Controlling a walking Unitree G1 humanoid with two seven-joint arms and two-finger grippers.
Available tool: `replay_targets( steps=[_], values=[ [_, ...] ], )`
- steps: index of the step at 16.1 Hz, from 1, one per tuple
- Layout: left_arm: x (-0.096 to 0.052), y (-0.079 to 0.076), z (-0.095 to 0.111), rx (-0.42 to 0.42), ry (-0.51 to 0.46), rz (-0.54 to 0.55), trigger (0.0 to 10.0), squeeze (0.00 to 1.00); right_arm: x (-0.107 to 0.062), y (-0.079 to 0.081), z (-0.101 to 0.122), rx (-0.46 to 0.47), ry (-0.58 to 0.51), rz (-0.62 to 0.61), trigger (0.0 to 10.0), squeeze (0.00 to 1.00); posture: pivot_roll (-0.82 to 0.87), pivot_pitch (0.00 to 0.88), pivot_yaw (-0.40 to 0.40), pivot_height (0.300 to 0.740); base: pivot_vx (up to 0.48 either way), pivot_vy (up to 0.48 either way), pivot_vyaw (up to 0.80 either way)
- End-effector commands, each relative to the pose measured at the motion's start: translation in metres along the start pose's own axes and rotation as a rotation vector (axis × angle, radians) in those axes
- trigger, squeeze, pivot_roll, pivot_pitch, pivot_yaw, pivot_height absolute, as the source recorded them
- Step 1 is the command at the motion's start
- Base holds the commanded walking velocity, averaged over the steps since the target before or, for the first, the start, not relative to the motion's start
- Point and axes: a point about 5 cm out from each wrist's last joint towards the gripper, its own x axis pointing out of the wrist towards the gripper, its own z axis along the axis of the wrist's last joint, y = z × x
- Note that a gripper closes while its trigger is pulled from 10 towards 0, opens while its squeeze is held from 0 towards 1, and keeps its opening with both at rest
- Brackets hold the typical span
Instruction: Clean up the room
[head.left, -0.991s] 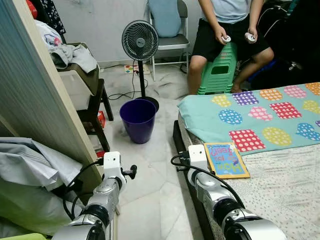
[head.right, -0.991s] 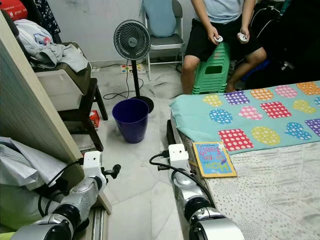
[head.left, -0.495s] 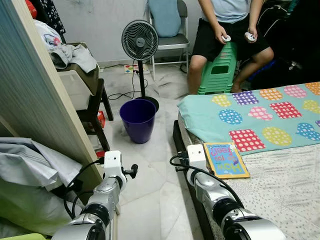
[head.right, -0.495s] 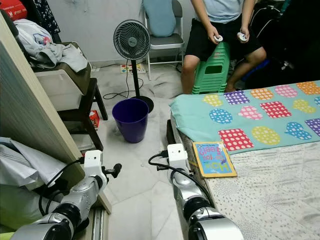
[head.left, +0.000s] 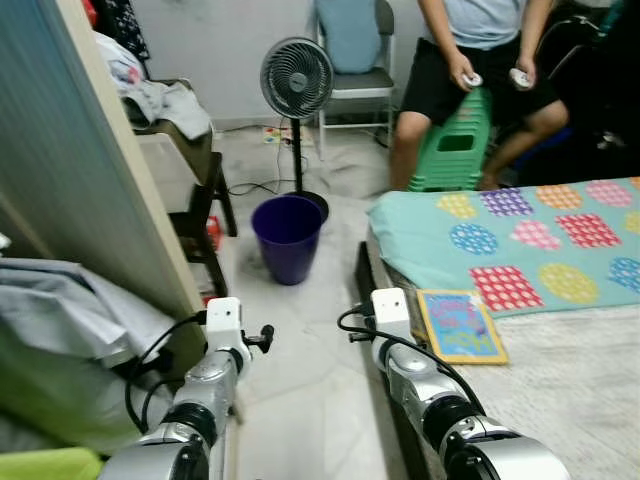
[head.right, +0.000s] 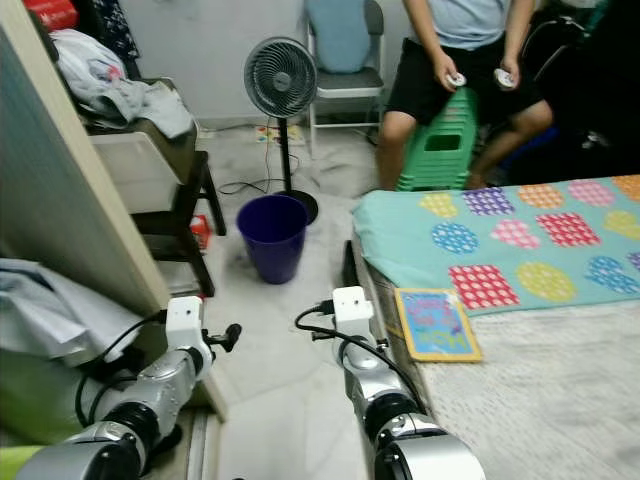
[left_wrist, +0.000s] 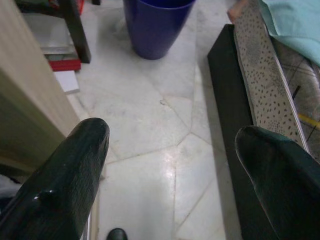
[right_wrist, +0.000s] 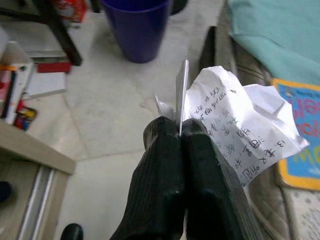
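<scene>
— White crumpled paper (right_wrist: 235, 130), with handwriting on it, is pinched tight between the two black fingers (right_wrist: 165, 170) of the right pincer (right_wrist: 181, 131); the fingers are pressed together on one edge, and most of the sheet sticks out to the side.

— And where does that put it in the room?

— Low over the pale stone floor (head.left: 300, 370), beside the edge of the bed (head.left: 560, 380) where a colourful book (head.left: 462, 325) lies. The purple bin (head.left: 287, 237) stands ahead, in front of the standing fan (head.left: 297, 80). A person (head.left: 480, 50) sits on a green stool (head.left: 452, 150) beyond the bed.

— What about the other arm?

— The left pincer (left_wrist: 172, 145) hangs with its fingers spread wide and nothing between them, over bare floor beside the wooden panel (head.left: 90, 170).

— So the step is to bin the paper?

— That seems likely. The bin is still well apart from the arm, so the robot would probably need to walk closer first. It should keep the pinch firm while moving, since only an edge is held, bring the pincer over the middle of the bin's mouth, and release only there, so the light sheet does not drift onto the floor.
</scene>
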Motion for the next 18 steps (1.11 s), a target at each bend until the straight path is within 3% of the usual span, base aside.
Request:
replay_targets(
  steps=[1,4,9,11,15,18],
  values=[
    [-0.0002,0.0017,-0.0001,0.004,0.003,0.003,10.0,0.00,0.0012,-0.0005,0.0055,-0.002,-0.005,-0.005,10.0,0.00,-0.16,0.000,0.026,0.740,0.345,0.000,0.00],
    [-0.0001,0.0016,-0.0005,0.004,0.005,0.006,10.0,0.00,0.0012,-0.0007,0.0051,-0.003,-0.003,-0.005,10.0,0.00,-0.16,0.000,0.025,0.740,0.334,0.000,0.00],
    [-0.0003,0.0018,-0.0015,0.000,0.008,0.009,10.0,0.00,0.0011,-0.0018,0.0037,0.014,0.004,-0.012,10.0,0.00,-0.16,0.000,0.024,0.740,0.000,0.000,0.00],
    [-0.0003,0.0016,-0.0015,0.000,0.008,0.008,10.0,0.00,0.0011,-0.0023,0.0030,0.016,0.010,-0.013,10.0,0.00,-0.16,0.000,0.024,0.740,0.000,0.000,-0.77],
    [0.0000,-0.0019,-0.0002,-0.010,-0.004,-0.022,10.0,0.00,0.0010,-0.0028,0.0019,0.012,0.020,-0.016,10.0,0.00,-0.16,0.000,0.024,0.740,0.127,0.000,0.00],
    [0.0001,-0.0018,-0.0004,-0.009,-0.001,-0.020,10.0,0.00,0.0011,-0.0027,0.0023,0.013,0.019,-0.016,10.0,0.00,-0.16,0.000,0.024,0.740,0.299,0.000,-0.80]
  ],
)
